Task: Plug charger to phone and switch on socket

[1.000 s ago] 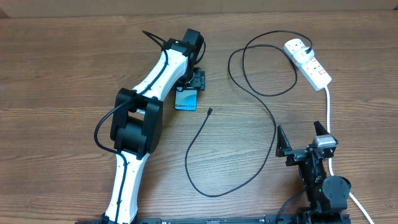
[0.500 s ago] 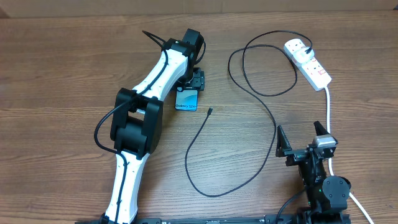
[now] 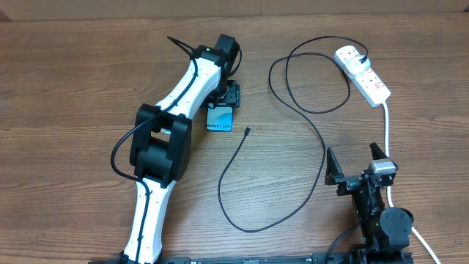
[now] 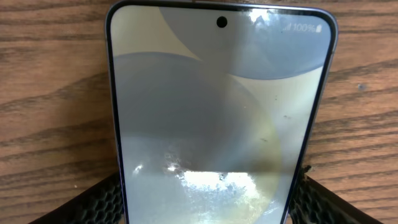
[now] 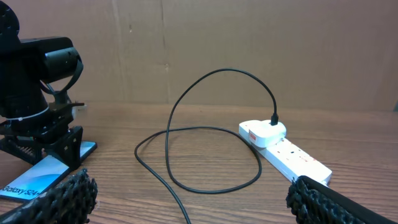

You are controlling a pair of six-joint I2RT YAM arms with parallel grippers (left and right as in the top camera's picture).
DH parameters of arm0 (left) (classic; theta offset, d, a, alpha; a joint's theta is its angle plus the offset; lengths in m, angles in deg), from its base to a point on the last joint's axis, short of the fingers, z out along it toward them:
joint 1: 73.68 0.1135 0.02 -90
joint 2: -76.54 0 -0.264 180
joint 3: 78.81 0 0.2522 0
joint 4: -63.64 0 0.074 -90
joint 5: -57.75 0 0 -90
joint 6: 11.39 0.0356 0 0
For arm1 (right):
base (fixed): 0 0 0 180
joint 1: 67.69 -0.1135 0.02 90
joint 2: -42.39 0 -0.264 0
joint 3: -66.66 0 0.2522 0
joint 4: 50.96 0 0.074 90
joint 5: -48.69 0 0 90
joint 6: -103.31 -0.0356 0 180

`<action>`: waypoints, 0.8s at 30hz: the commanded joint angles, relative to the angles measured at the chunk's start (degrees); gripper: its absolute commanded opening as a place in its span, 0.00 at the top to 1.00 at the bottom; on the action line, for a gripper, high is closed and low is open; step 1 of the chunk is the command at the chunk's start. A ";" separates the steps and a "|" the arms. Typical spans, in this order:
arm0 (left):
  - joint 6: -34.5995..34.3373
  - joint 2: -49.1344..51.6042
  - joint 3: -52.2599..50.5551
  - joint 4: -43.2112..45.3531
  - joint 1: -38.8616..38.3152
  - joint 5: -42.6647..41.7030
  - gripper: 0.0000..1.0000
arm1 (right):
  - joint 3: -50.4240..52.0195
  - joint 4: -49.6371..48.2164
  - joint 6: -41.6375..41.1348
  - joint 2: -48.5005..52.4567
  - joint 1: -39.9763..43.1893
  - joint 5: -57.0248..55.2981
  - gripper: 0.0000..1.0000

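Observation:
The phone point(image 3: 220, 119) lies flat on the wooden table, its turquoise screen up. It fills the left wrist view point(image 4: 217, 112). My left gripper point(image 3: 227, 101) is over its far end, with one finger against each long edge point(image 4: 208, 196). The charger cable point(image 3: 322, 147) loops across the table. Its connector tip point(image 3: 247, 131) lies loose just right of the phone, apart from it. Its plug point(image 3: 350, 55) sits in the white socket strip point(image 3: 370, 79) at the back right. My right gripper point(image 3: 357, 165) is open and empty near the front edge, well short of the socket point(image 5: 298, 163).
The socket's thick white cord point(image 3: 386, 128) runs forward past my right gripper. The left arm point(image 3: 165, 139) lies diagonally across the left half of the table. A cardboard wall point(image 5: 249, 43) stands behind the table.

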 commanded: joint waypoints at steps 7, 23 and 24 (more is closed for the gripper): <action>0.26 1.70 -2.32 -2.14 0.02 1.86 0.25 | 0.55 -0.17 0.02 -0.42 -0.50 -0.35 0.00; 2.19 1.77 -0.79 -3.65 0.17 1.84 0.02 | 0.55 -0.17 0.02 -0.42 -0.50 -0.35 0.00; 2.91 1.77 -0.85 -4.17 0.17 1.84 0.02 | 0.55 -0.17 0.02 -0.42 -0.50 -0.35 0.00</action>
